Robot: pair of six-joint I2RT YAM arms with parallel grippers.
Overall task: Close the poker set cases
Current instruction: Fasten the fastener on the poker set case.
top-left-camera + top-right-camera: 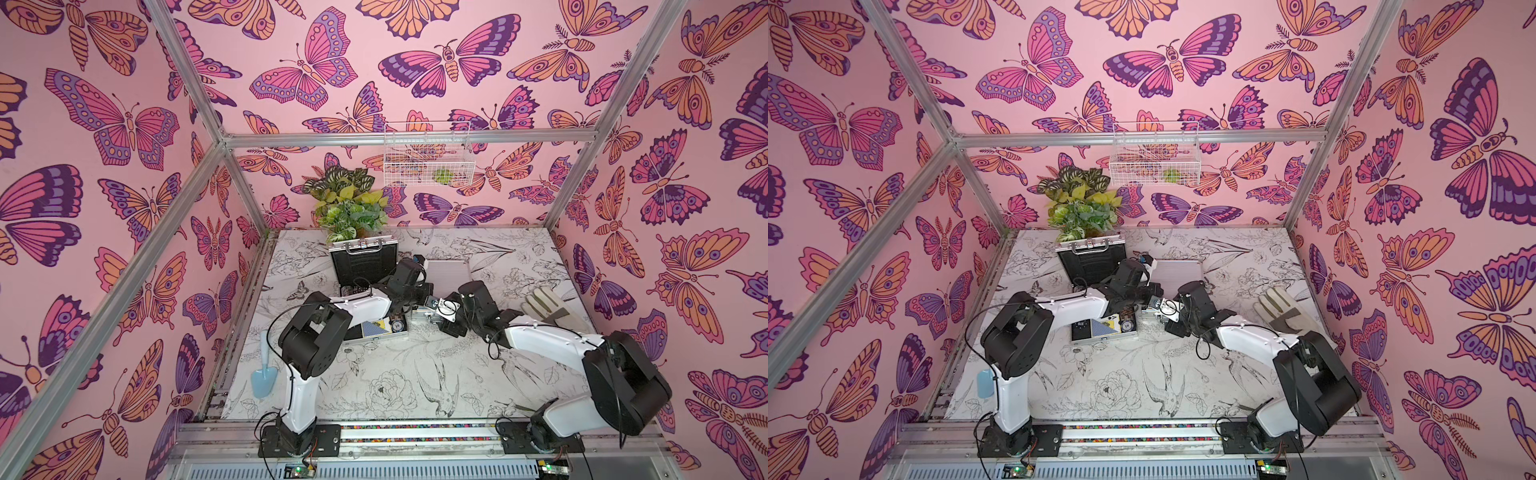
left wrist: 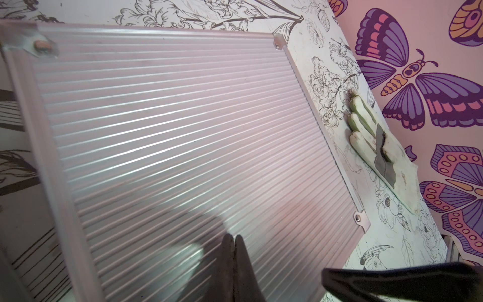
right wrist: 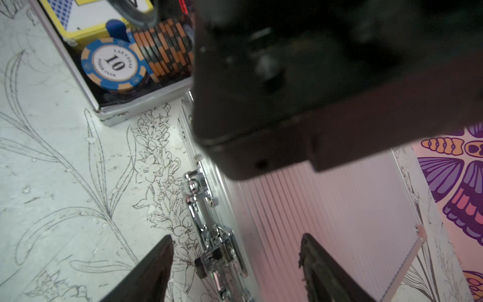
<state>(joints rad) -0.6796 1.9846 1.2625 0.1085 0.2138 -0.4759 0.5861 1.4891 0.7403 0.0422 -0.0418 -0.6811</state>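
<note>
One poker set case [image 1: 449, 274] lies shut, its ribbed silver lid [image 2: 183, 130] flat on the table. My left gripper [image 2: 233, 236] is shut and empty, with its tips right at that lid; whether they touch it I cannot tell. At the case's front edge my right gripper [image 3: 235, 236] is open, one finger on each side of a chrome latch [image 3: 217, 248]. It holds nothing. The other poker set case stands open to the left, with its lid [image 1: 361, 259] upright. Its base [image 3: 141, 104] holds chips [image 3: 115, 62] and cards.
A pale work glove [image 1: 548, 307] lies to the right of the shut case. A blue trowel [image 1: 263, 374] rests near the table's left edge. A potted plant [image 1: 349, 203] stands behind the open case, and a wire basket [image 1: 428, 158] hangs on the back wall.
</note>
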